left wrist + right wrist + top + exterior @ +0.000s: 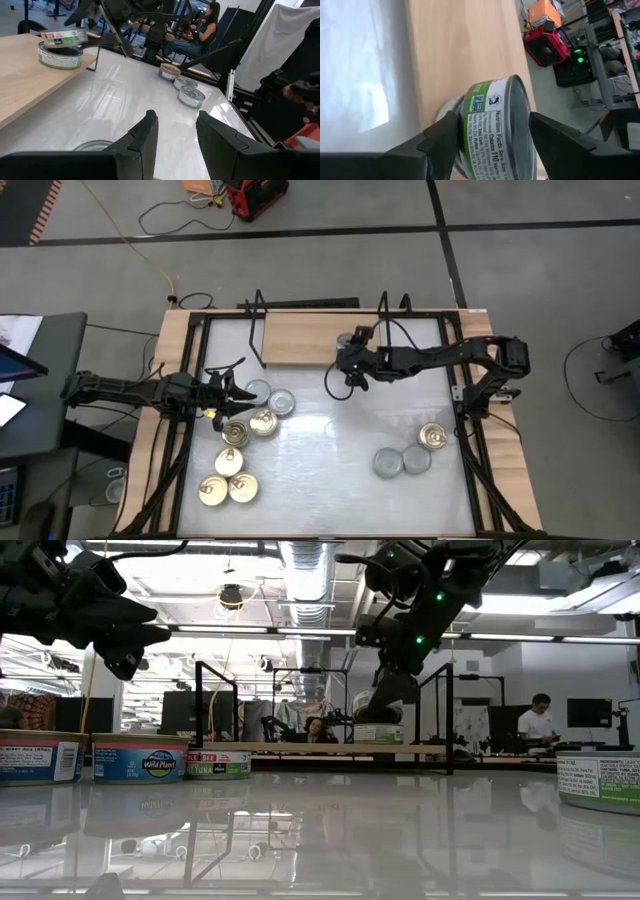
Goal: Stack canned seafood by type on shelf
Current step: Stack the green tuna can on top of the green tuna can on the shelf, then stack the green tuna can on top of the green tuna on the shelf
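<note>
On the left of the white table (330, 480), the left gripper (232, 392) waits well above a cluster of tins, its fingers (145, 135) parted around nothing, with bare tabletop showing between them in the left wrist view. Just beside it lie two silver-lidded tins (271, 398) and two gold-lidded tins (250, 427), with three more gold-lidded tins (226, 480) nearer the front edge. Toward the middle, the shelf (305, 338), a pale wood board in a black wire frame, lies at the back of the table. At its right end the right gripper (352, 352) hovers with a green-labelled tin (497, 131) between its spread fingers, directly above another tin (60, 56) already resting on the board. The fingers look loosened, but whether they are gripping or have just let go cannot be told. To do this step well, the upper tin should probably sit square on the lower one before the fingers open fully, and the gripper should then lift straight up so that it does not nudge the pair sideways. The tins are small, flat and round, with printed paper bands. On the right of the table, well apart from the shelf, sit two silver-lidded tins (400, 461) and one gold-lidded tin (433, 437).
</note>
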Robot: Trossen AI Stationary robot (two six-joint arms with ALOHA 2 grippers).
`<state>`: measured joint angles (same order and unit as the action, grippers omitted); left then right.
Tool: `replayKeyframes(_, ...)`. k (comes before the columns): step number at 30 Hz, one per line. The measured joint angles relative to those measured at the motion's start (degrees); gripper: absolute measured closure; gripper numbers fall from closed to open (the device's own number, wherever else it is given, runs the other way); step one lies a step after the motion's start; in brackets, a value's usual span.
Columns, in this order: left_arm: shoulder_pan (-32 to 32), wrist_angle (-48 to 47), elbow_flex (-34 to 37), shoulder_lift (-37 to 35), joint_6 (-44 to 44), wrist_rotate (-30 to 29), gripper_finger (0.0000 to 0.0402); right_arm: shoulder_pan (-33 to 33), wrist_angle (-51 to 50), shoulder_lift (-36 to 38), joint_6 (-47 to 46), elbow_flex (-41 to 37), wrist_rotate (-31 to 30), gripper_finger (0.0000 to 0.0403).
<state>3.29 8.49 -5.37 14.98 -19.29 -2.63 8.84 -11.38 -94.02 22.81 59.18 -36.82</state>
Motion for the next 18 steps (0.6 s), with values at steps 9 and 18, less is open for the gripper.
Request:
replayKeyframes(9, 0.0, 0.0, 0.0, 0.0, 0.0, 0.02, 0.0276, 0.24, 0.01, 0.0, 0.86, 0.0, -0.02, 0.0124)
replayKeyframes(18, 0.01, -0.2, 0.0, 0.0, 0.0, 1.36, 0.0276, -8.22, -0.51, 3.12, -8.4, 0.0, 1.32, 0.0124)
